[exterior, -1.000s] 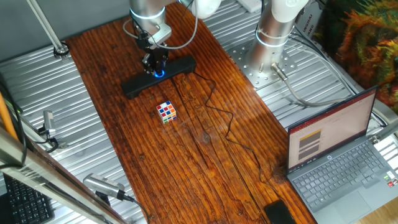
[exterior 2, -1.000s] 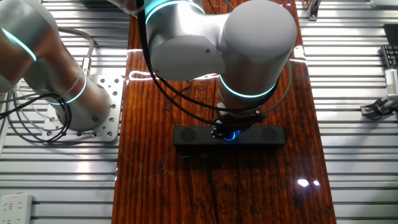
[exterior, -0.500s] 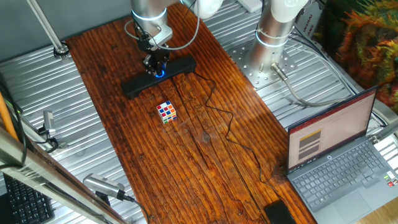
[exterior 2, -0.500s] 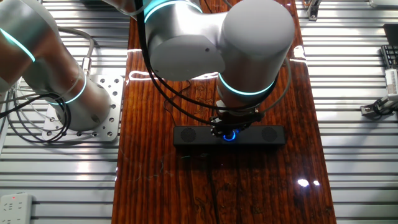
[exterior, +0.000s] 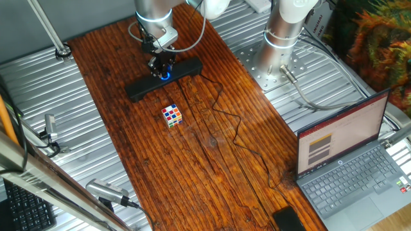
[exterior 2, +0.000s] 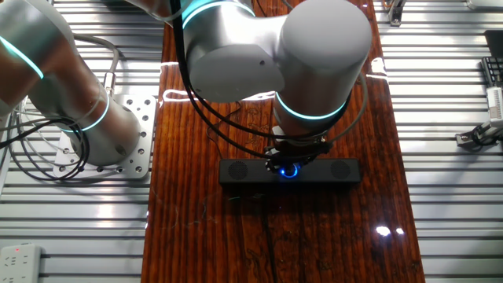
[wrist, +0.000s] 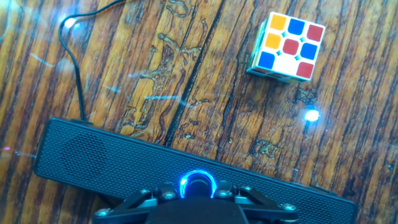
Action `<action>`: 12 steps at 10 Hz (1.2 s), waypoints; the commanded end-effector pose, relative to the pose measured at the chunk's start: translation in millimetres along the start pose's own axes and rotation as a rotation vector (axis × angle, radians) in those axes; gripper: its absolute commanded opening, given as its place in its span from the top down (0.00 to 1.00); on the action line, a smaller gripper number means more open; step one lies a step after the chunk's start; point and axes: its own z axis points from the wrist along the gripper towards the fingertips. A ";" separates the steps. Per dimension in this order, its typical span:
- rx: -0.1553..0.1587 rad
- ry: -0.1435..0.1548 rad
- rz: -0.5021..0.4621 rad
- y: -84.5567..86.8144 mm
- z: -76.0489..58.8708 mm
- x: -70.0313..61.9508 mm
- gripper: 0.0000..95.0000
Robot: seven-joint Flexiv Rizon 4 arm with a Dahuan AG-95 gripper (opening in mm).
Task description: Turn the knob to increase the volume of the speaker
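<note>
gripper (exterior: 162,72) fingers closed around the blue-lit knob (wrist: 198,183), knob at the middle of the speaker (wrist: 112,160), speaker lying across the wooden table (exterior: 192,154) near its far end, puzzle cube (exterior: 171,115) apart in front, thin cable (exterior: 225,115) trailing over open boards

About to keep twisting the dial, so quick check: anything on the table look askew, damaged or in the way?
Nothing looks damaged or spilled. The speaker lies flat, its knob lit blue under the gripper. The puzzle cube sits apart from it, clear of the arm. The cable snakes loosely across the wood.
</note>
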 end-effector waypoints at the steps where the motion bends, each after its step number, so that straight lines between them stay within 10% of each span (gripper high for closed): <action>1: -0.001 0.002 0.001 -0.1 0.4 -0.3 0.60; 12: 0.004 0.007 0.022 -0.2 2.5 -0.5 0.60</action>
